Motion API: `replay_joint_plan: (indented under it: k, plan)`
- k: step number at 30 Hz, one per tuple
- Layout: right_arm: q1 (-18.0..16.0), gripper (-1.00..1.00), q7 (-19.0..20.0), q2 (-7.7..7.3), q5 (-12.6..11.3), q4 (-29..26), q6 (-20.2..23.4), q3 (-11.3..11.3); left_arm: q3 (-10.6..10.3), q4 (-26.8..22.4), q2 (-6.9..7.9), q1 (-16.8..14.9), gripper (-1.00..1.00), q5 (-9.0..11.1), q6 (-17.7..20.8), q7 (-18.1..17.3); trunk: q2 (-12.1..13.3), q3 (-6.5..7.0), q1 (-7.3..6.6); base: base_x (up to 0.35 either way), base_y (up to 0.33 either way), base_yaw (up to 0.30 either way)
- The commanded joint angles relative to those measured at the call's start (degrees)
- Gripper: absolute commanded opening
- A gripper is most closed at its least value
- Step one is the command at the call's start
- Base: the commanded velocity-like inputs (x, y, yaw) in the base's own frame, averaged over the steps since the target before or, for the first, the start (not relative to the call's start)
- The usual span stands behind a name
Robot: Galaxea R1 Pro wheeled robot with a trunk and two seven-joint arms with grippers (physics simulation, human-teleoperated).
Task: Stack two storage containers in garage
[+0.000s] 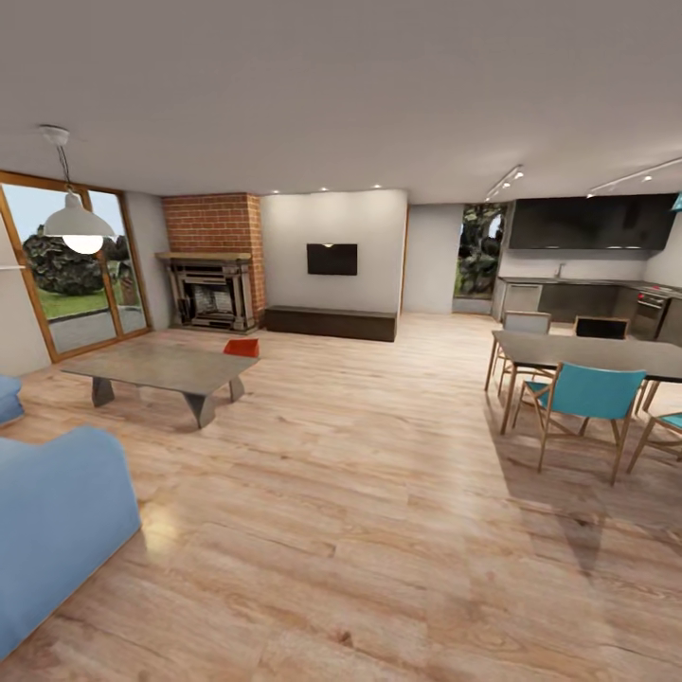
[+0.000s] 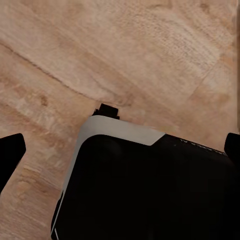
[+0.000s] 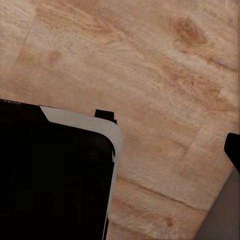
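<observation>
I am in the living room, on its light wood plank floor. One orange-red storage container sits on the planks just behind the far right corner of the coffee table, partly hidden by it. The garage is out of view. My left gripper hangs open over my dark base, its black fingertips at the picture's two side edges with nothing between them. My right gripper is also open and empty. One of its fingertips shows above the planks.
A blue sofa stands close at the left. The brick fireplace and glass doors are at the far left. A dining table with teal chairs stands at the right, the kitchen behind it. Open plank floor lies between.
</observation>
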Motion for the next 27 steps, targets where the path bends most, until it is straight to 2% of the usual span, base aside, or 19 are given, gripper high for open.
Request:
replay_joint_plan:
  k: [1,27]
  plan:
    - [-0.08,1.00,0.07,0.02,-0.56,0.16,-0.34,0.49,-0.49,-0.03,0.00,-0.05,1.00,0.46,0.22,0.16,-0.06,-0.09,0.04,0.323,0.000,0.000]
    - [-0.08,1.00,0.07,0.35,-0.54,0.16,-0.45,0.41,-0.49,-0.03,-0.01,-0.05,1.00,0.46,0.01,0.16,-0.06,-0.09,0.04,0.323,0.000,0.000]
